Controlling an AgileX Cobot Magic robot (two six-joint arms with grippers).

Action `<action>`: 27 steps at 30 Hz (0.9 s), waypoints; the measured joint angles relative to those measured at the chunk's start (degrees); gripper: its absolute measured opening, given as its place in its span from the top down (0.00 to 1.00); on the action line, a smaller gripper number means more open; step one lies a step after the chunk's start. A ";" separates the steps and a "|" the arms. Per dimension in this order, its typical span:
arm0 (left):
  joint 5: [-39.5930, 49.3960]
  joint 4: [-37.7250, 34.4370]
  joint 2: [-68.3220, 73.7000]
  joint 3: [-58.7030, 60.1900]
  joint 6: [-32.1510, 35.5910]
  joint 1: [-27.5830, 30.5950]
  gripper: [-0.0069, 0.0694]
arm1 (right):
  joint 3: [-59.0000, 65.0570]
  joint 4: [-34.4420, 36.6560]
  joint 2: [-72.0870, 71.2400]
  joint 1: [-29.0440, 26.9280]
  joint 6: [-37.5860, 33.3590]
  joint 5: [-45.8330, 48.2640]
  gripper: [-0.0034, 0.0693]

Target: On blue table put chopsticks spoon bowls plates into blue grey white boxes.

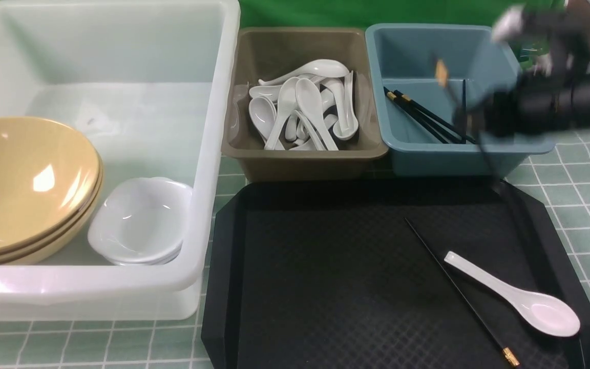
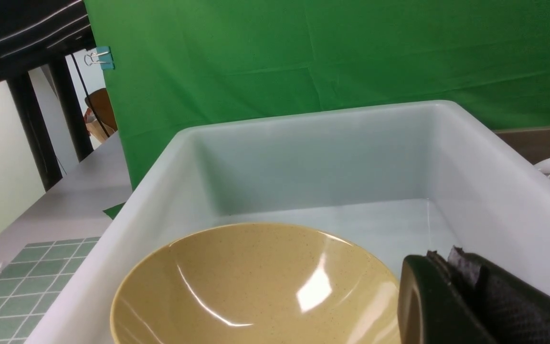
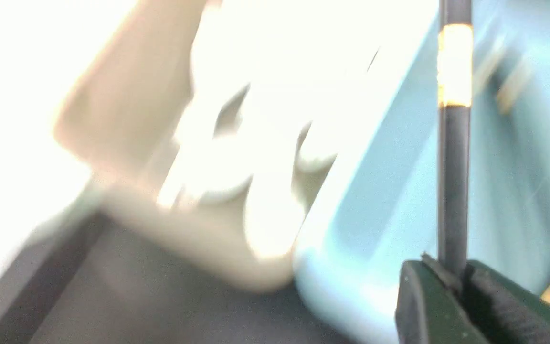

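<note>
The right pincer (image 3: 452, 274) is clamped on a black chopstick (image 3: 452, 191) held over the blue bin (image 1: 454, 159), where other chopsticks (image 1: 423, 115) lie. The left pincer (image 2: 447, 258) is pressed together above the stacked bowls (image 1: 23, 179) in the white tub (image 1: 213, 154), beside the plates (image 1: 141, 220). One spoon (image 1: 520, 300) and a loose chopstick (image 1: 454, 282) lie on the black tray (image 1: 325, 282)

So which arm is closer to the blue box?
Right. The right arm hangs over the blue box, jaws shut on a chopstick. The left arm is away at the white tub, by a bowl.
</note>
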 joint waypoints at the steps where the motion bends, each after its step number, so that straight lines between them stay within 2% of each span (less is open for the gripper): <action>1: -0.10 0.00 0.00 0.00 0.00 0.00 0.90 | -1.94 2.29 1.18 0.00 -2.40 -3.82 0.82; 4: -0.12 0.05 0.00 0.00 0.00 0.00 0.90 | -7.66 6.95 6.62 0.00 -7.05 -13.21 0.82; 7: -0.12 0.05 0.00 0.00 0.00 0.00 0.90 | -16.49 8.70 16.54 -0.02 -8.44 -18.54 0.82; 15: 0.35 0.05 0.00 0.00 -0.04 0.00 0.90 | -24.93 8.97 30.38 -0.02 -9.90 -16.88 0.79; 20: 0.72 0.05 0.00 0.00 -0.04 0.00 0.90 | -24.84 7.79 31.98 -0.06 -10.86 -13.43 0.66; 22: 0.77 0.05 0.00 0.00 -0.04 0.00 0.90 | -24.84 2.31 30.82 -0.13 -11.70 -8.97 0.55; 23: 0.77 0.05 0.00 0.00 -0.04 0.00 0.90 | -24.84 2.31 30.63 -0.13 -11.76 -8.05 0.53; 25: 0.77 0.05 0.00 0.00 -0.04 0.00 0.90 | -24.73 -4.61 27.81 -0.45 -11.90 -2.19 0.49; 26: 0.77 0.05 0.00 0.00 -0.04 0.00 0.90 | -24.73 -7.20 25.78 -0.72 -10.68 1.43 0.48; 27: 0.77 0.05 0.00 0.00 -0.04 0.00 0.90 | -24.73 -12.65 21.92 -1.24 -6.10 7.56 0.47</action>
